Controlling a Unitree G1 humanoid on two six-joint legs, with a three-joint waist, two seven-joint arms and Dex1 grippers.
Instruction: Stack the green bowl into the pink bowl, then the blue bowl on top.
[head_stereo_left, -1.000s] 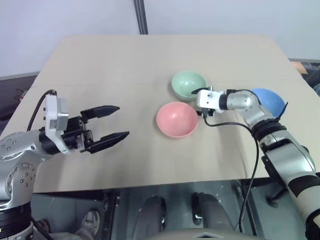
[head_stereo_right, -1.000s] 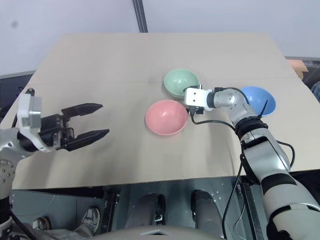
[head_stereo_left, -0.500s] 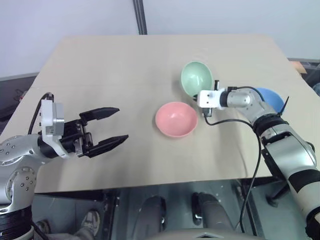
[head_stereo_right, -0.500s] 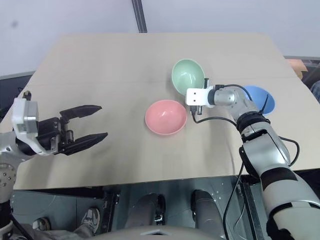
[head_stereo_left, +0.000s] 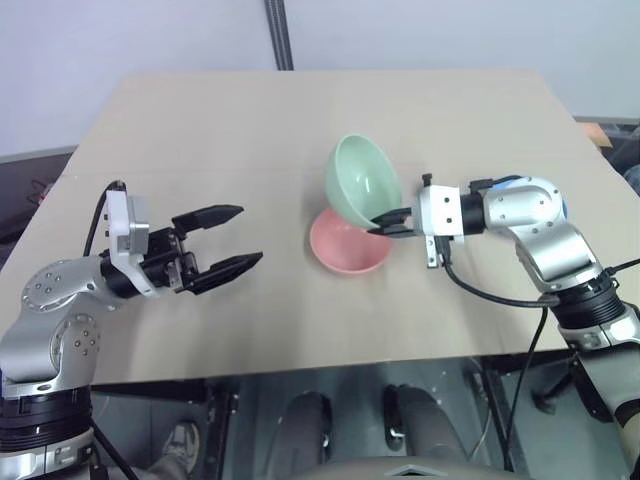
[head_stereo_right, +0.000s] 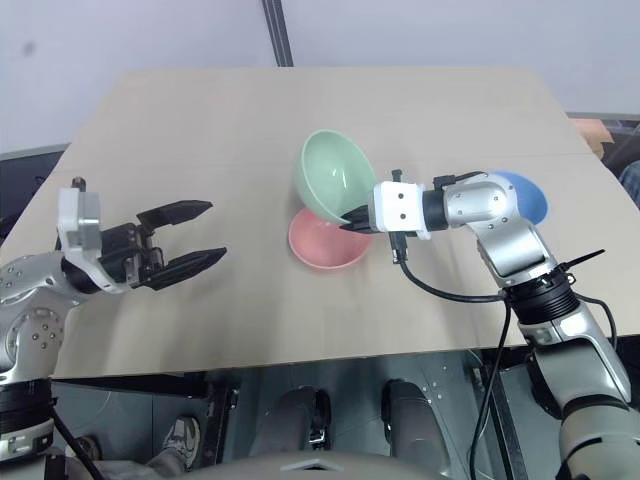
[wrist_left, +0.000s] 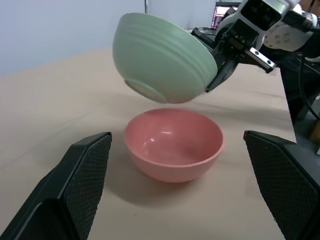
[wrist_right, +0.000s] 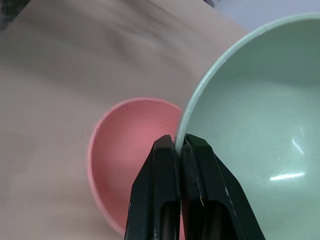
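Observation:
My right gripper (head_stereo_left: 385, 221) is shut on the rim of the green bowl (head_stereo_left: 357, 179), holding it tilted in the air just above the pink bowl (head_stereo_left: 345, 248). The pink bowl rests upright on the table. In the right wrist view both fingers (wrist_right: 170, 165) pinch the green bowl's (wrist_right: 250, 110) rim with the pink bowl (wrist_right: 132, 150) below. The blue bowl (head_stereo_right: 532, 196) sits on the table at the right, mostly hidden behind the right arm. My left gripper (head_stereo_left: 232, 238) hovers open to the left of the bowls, nothing between its fingers.
The tan table (head_stereo_left: 240, 120) has free surface at the back and left. Its front edge runs just below the left gripper. A dark pole (head_stereo_left: 278, 35) rises behind the table's far edge.
The right gripper has closed on the green bowl, lifted it off the table and carried it left and nearer, over the pink bowl. The left gripper has edged forward, still open.

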